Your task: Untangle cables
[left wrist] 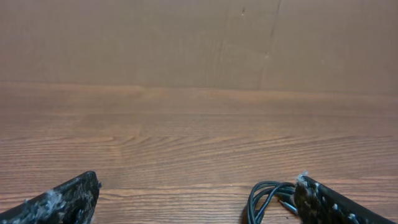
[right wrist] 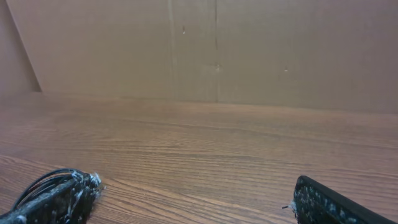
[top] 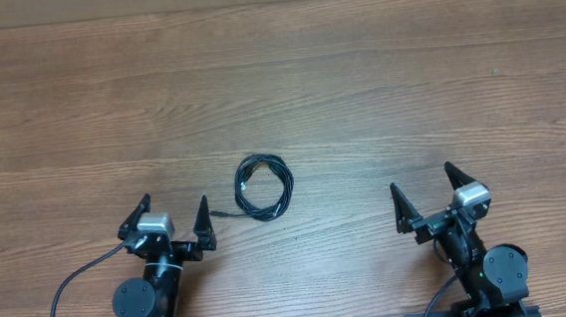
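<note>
Cables (top: pixel 262 187): thin glossy black cords wound into one small roundish bundle of overlapping loops, w/ a short plug end poking out lower-left. They lie flat on table (top: pixel 357 73) near centre, betw. the arms, closer to L. Table = smooth brown wood-grain top, streaky grain running side to side. L gripper (top: pixel 175 199): jaws spread wide, nothing betw. them. Its fingers (left wrist: pixel 68 202) are black, pointed wedges, scuffed w/ whitish fluff. Cables sit just beside its right finger, not touching. R gripper (top: pixel 420 176): also wide open, empty, well apart from cables. Behind table in wrist views: matte brown cardboard (left wrist: pixel 186 37), faint vertical seams.
</note>
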